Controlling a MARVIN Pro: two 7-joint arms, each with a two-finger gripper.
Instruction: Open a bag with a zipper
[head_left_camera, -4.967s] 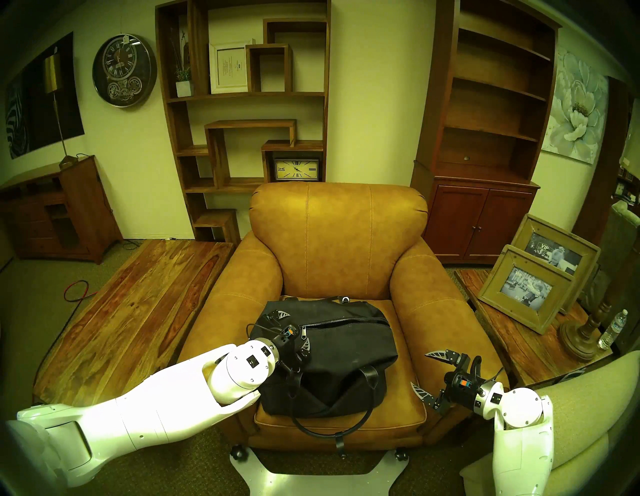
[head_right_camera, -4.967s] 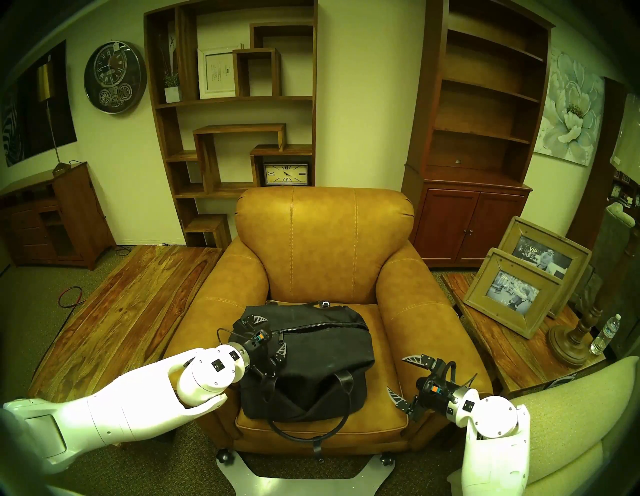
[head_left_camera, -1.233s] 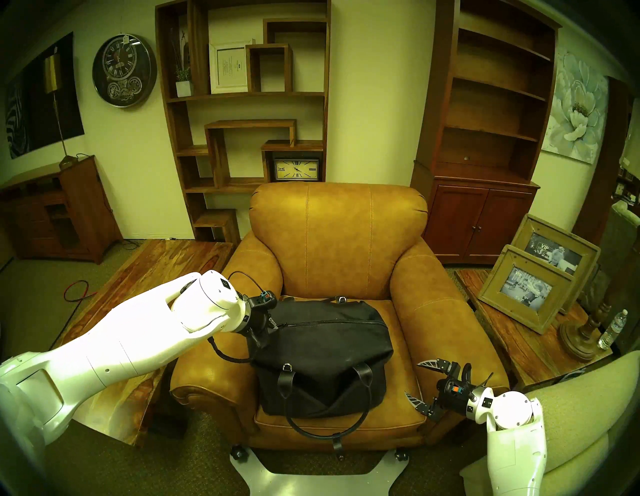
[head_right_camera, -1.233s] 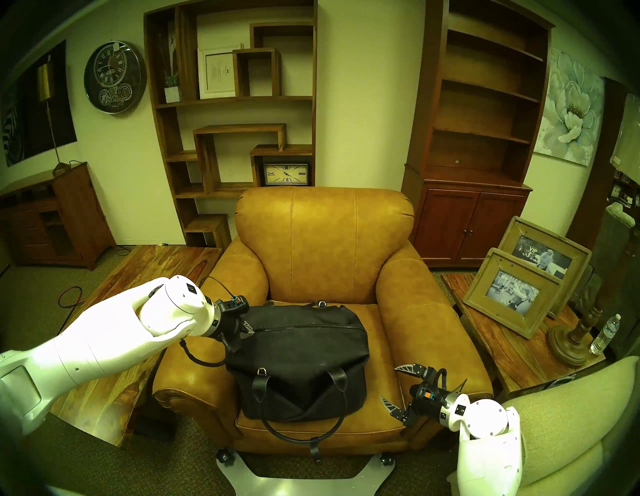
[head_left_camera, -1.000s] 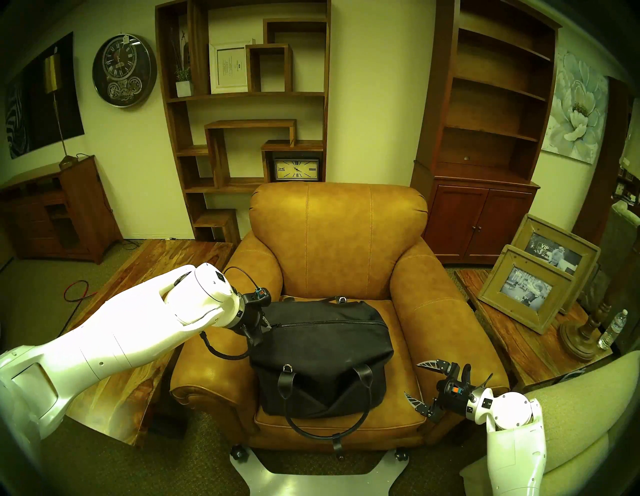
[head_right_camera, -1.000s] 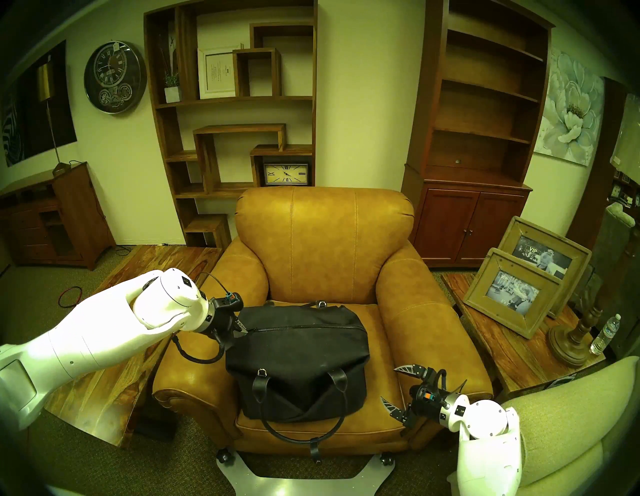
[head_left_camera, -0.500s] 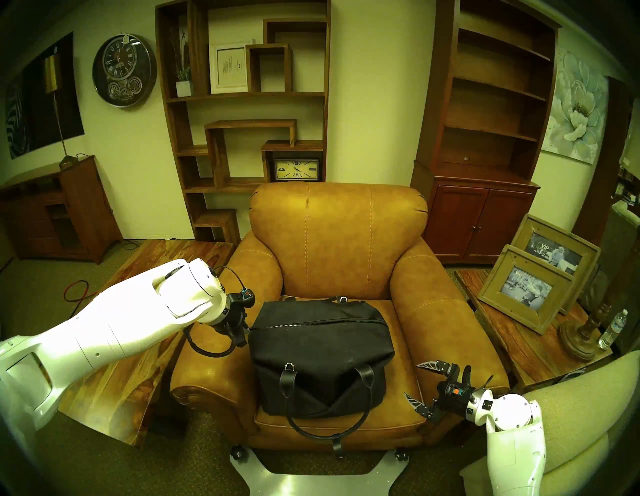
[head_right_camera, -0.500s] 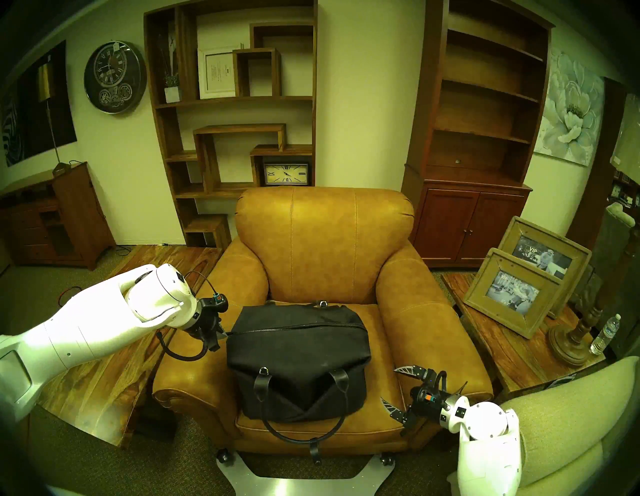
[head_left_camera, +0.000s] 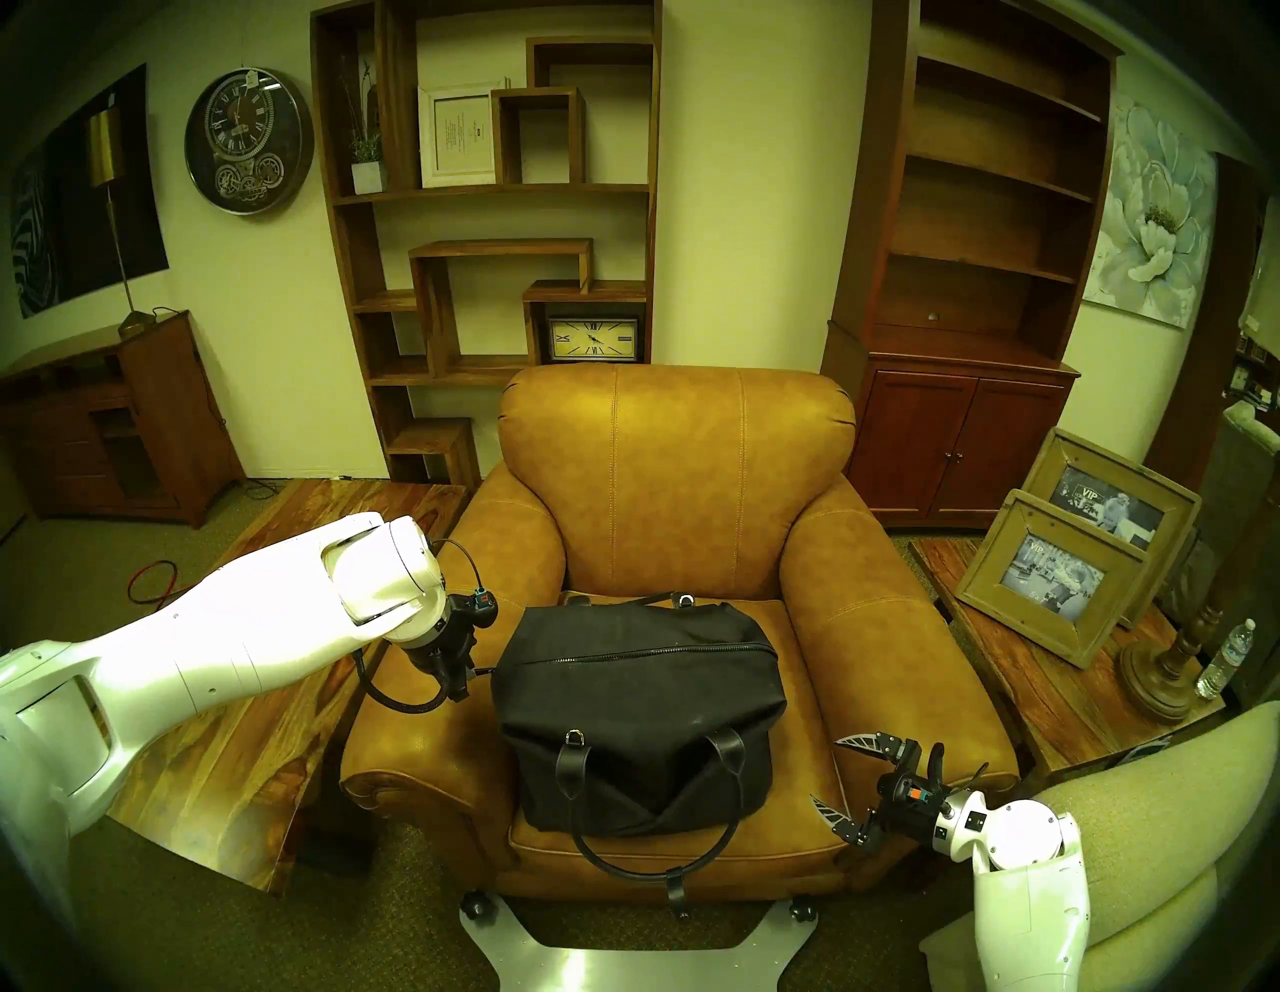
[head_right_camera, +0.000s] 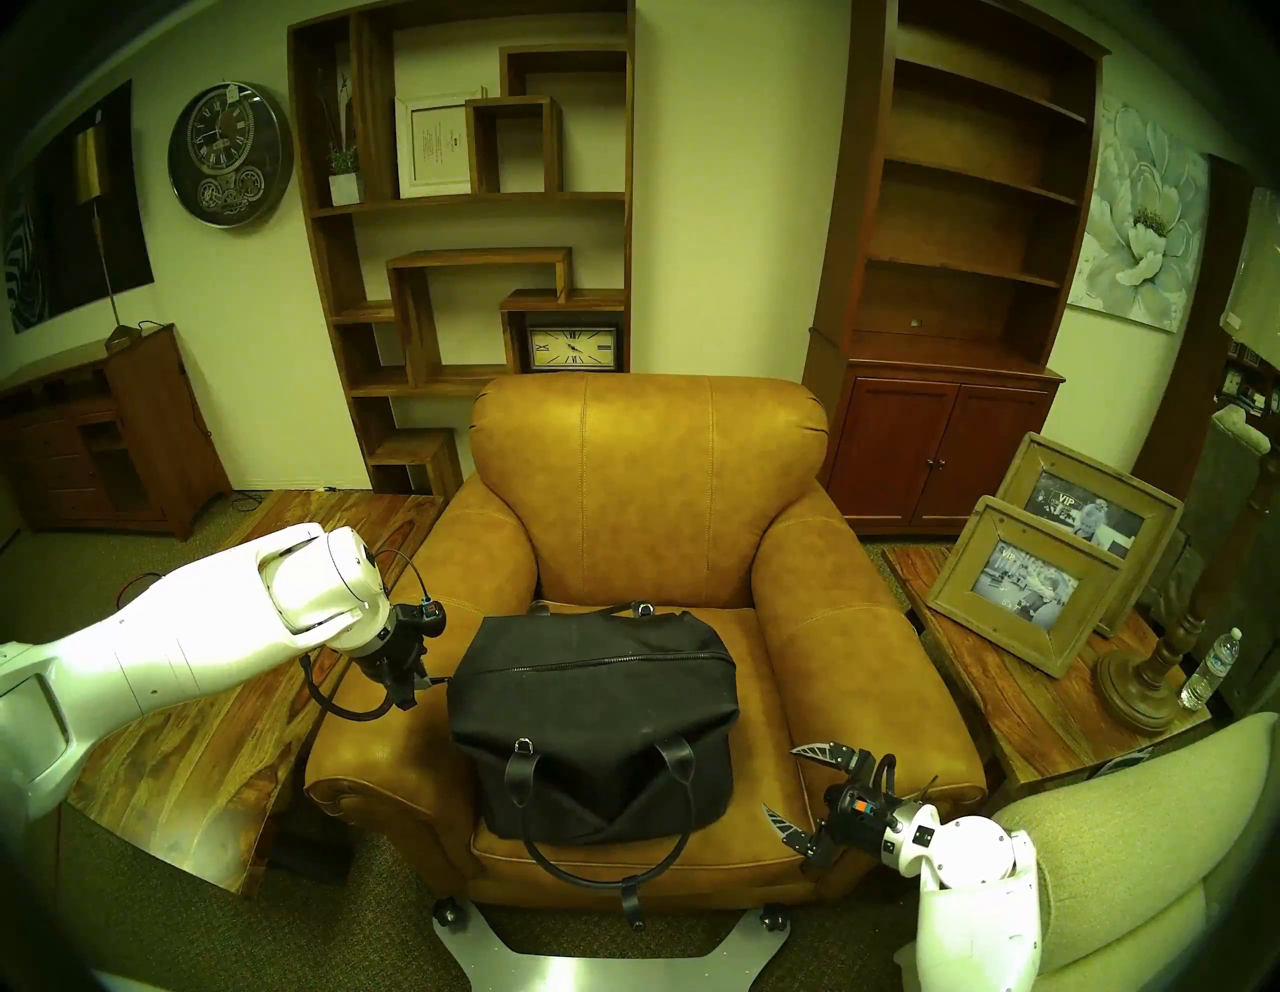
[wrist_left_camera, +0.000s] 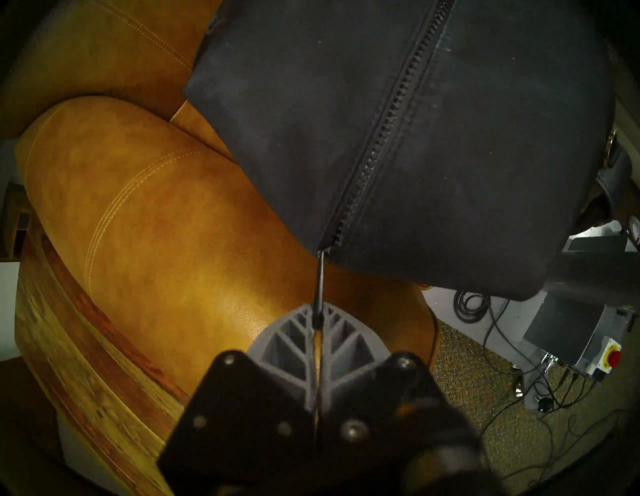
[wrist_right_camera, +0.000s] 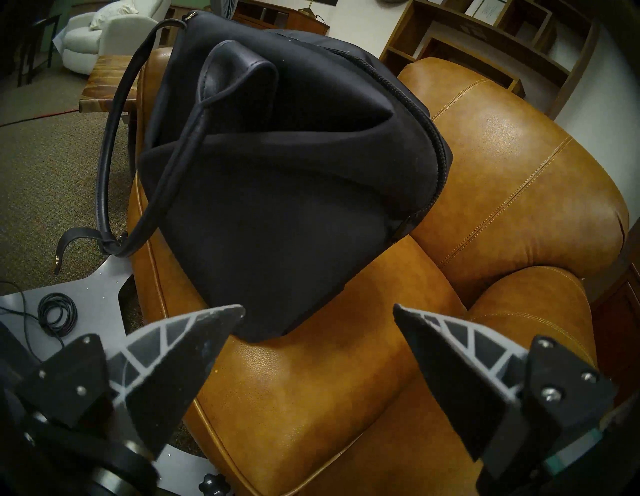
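Observation:
The black canvas bag lies on the armchair seat, its loop handle hanging over the front edge. The zipper runs across its top; the teeth look meshed along the visible length. My left gripper is shut on the thin zipper pull tab, stretched taut just off the bag's left end, above the left armrest. My right gripper is open and empty over the seat's front right corner, right of the bag.
The tan leather armchair walls the bag in with armrests on both sides. A wooden table stands left of it. A side table at right holds picture frames and a water bottle. A cream sofa is by my right arm.
My left gripper, open over the bag five seconds ago, has shut on the pull tab and moved left off the bag's end; the bag's left end shifted left. The right gripper barely moved.

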